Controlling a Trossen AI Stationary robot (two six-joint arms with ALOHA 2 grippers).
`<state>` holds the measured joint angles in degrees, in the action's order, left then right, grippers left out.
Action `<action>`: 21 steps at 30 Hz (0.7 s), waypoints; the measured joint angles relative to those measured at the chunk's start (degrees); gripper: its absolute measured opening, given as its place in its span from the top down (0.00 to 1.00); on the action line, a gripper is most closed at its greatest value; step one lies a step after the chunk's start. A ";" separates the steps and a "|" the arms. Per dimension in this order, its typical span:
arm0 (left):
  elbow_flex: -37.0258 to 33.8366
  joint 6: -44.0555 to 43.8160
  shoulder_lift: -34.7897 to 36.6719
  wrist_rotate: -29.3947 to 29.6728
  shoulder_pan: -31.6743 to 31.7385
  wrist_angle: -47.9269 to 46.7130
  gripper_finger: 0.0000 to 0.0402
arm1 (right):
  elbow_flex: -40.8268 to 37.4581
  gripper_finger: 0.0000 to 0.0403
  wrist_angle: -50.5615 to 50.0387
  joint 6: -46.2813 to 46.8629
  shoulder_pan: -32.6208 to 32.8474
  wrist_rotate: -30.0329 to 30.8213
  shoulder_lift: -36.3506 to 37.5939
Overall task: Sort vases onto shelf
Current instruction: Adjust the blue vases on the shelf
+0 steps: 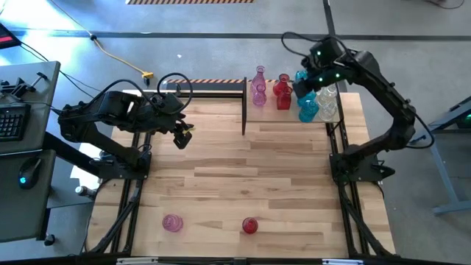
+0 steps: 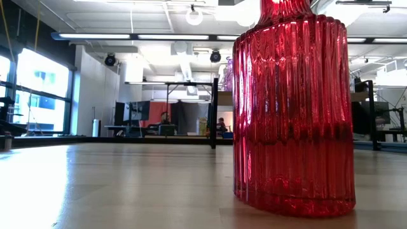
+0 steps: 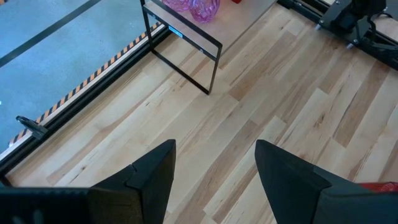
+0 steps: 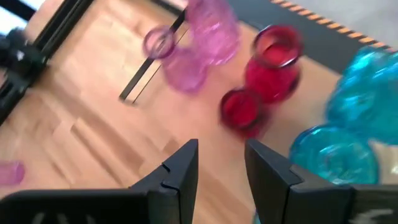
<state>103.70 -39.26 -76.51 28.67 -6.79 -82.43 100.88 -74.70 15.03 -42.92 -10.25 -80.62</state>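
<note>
Pink vases point(image 1: 258, 87), red vases point(image 1: 282, 92), turquoise vases point(image 1: 307, 107) and clear vases point(image 1: 328, 101) stand upright on the pale shelf point(image 1: 283, 119) at the table's far right. A pink vase point(image 1: 172, 223) and a red vase point(image 1: 250, 225) stand on the tabletop near the front edge. The red one fills the low view point(image 2: 292, 108). My right gripper point(image 1: 305, 76) hovers over the shelf's vases, open and empty point(image 4: 221, 168). My left gripper point(image 1: 181, 137) hangs open and empty over the table's far left point(image 3: 214, 168).
The shelf's black metal bars point(image 1: 244, 103) stand up at its left edge and also show in the left wrist view point(image 3: 186, 53). Bare planked tabletop point(image 1: 243, 177) lies between the shelf and the two front vases. A desk with a keyboard point(image 1: 11, 118) stands left of the table.
</note>
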 joint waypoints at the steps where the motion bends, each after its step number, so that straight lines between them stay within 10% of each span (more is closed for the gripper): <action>1: 0.00 -0.07 0.00 0.00 0.00 0.00 0.47 | 0.00 0.72 -0.52 0.20 0.79 -0.01 0.08; 21: 0.00 0.03 0.02 0.00 0.00 0.00 0.47 | -0.60 0.72 -15.32 8.37 14.97 8.43 3.95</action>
<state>103.70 -39.22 -76.49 28.67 -6.78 -82.43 100.28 -90.02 23.40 -27.94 -1.82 -76.67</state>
